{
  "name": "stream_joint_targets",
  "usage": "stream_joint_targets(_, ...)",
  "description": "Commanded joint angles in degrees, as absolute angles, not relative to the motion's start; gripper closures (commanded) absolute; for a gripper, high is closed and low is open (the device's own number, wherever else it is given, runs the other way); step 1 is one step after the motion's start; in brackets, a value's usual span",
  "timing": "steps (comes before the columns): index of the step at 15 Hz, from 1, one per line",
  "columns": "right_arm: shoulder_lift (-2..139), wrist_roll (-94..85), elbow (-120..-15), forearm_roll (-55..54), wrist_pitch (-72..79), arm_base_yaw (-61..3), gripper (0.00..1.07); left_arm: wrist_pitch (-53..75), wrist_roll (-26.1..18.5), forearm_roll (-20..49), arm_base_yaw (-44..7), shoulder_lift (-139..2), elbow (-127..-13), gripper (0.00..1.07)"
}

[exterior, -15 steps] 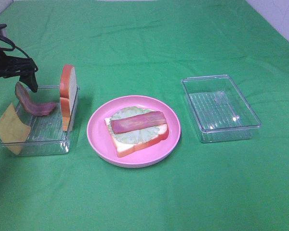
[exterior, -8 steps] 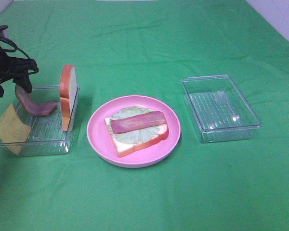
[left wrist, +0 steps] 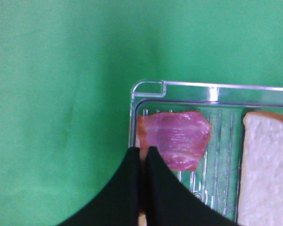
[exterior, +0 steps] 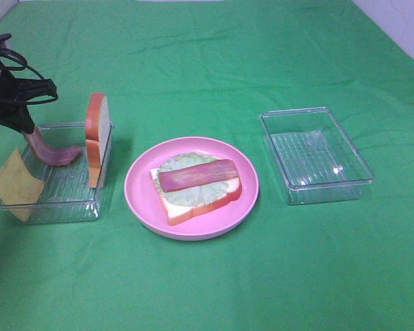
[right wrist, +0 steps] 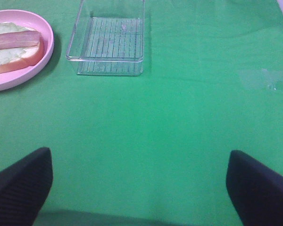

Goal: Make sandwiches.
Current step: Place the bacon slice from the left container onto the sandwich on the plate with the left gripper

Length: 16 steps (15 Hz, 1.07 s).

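On the pink plate (exterior: 139, 200) lies a white bread slice (exterior: 196, 205) topped with a green lettuce leaf (exterior: 174, 164) and a bacon strip (exterior: 196, 174). The left clear tray (exterior: 69, 201) holds an upright bread slice (exterior: 98, 134), a curled bacon strip (exterior: 61, 154) and a yellow cheese slice (exterior: 15, 183) leaning over its left wall. My left gripper (exterior: 26, 128) is shut on the raised end of that bacon strip; in the left wrist view its gripper (left wrist: 142, 154) pinches the bacon (left wrist: 179, 139) beside the bread (left wrist: 264, 169). My right gripper (right wrist: 141, 188) is open, empty and well above the cloth.
An empty clear tray (exterior: 331, 183) stands right of the plate; it also shows in the right wrist view (right wrist: 108, 63) next to the plate (right wrist: 46, 54). Green cloth covers the whole table.
My left gripper has come down and slightly left onto the raised end of the bacon strip in the left tray. Nothing else has moved.
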<state>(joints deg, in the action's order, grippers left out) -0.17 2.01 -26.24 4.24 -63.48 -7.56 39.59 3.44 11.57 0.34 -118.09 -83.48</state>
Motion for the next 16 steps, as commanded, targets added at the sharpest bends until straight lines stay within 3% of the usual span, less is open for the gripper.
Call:
stream_joint_targets(1, -2.2, 1.7, -26.0, 4.0, -63.1, -7.2, 0.12, 39.4, 3.5, 12.5, 0.1, -118.1, -83.8, 1.07)
stream_joint_targets(8, -2.2, 1.7, -26.0, 4.0, -63.1, -7.2, 0.12, 41.5, 4.0, 14.7, 0.1, -115.2, -83.8, 1.07)
stream_joint_targets(16, -2.2, 1.7, -26.0, 4.0, -63.1, -7.2, 0.12, 41.9, 3.7, 17.9, 0.1, -100.3, -83.9, 1.07)
